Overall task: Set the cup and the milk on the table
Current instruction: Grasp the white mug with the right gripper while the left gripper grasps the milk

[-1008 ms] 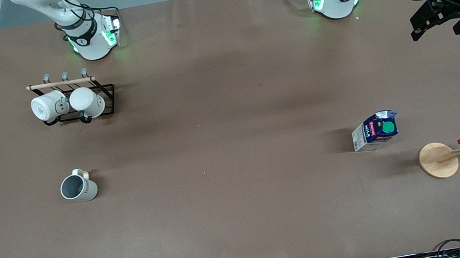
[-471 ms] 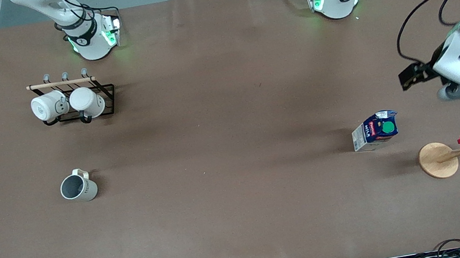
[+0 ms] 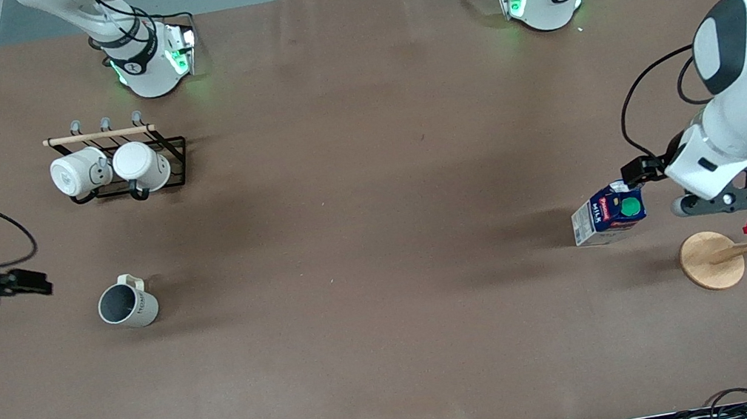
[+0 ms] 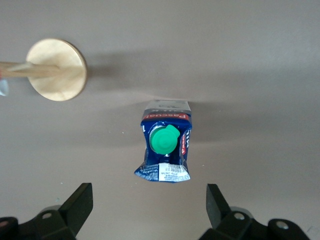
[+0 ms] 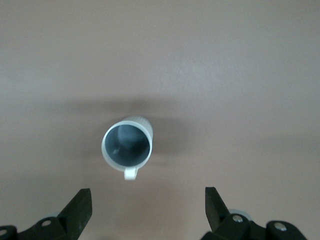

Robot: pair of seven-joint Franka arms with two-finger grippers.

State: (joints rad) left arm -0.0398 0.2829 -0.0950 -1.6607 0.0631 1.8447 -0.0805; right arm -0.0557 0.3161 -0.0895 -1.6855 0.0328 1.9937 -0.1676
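Cup [image 3: 127, 305] and milk [image 3: 610, 212] both stand upright on the table [image 3: 390, 312]. The milk lies just below and ahead of the left gripper [image 4: 150, 210], whose fingers are spread wide and hold nothing. The cup lies likewise ahead of the right gripper [image 5: 147, 209], equally wide and empty. Risk: an off-centre descent would let one finger clip the carton's gable or the cup's rim and tip it.

The front view looks steeply down on the whole table [image 3: 392, 326] from high across it. Each wrist view looks straight down, closer: the left at the milk [image 4: 165, 145], the right at the cup [image 5: 127, 144]; both objects also show in the front view.
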